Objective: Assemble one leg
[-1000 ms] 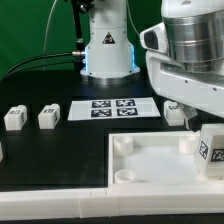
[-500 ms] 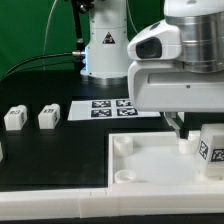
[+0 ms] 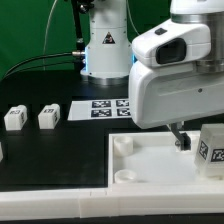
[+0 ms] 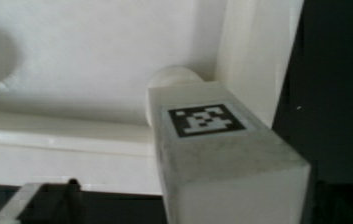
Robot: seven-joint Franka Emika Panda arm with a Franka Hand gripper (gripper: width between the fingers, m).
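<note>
Leg (image 3: 211, 150) is standing upright at 3 o'clock in the exterior view, tag facing out, in the white panel's (image 3: 150, 168) corner socket (image 3: 188, 143), likely being screwed in. Hand (image 3: 183, 139) is hovering close by, released: one finger (image 4: 45, 200) is showing clear of the post. Two spare legs (image 3: 13, 118) are waiting on the desk (image 3: 60, 160) at 9 o'clock.
</note>
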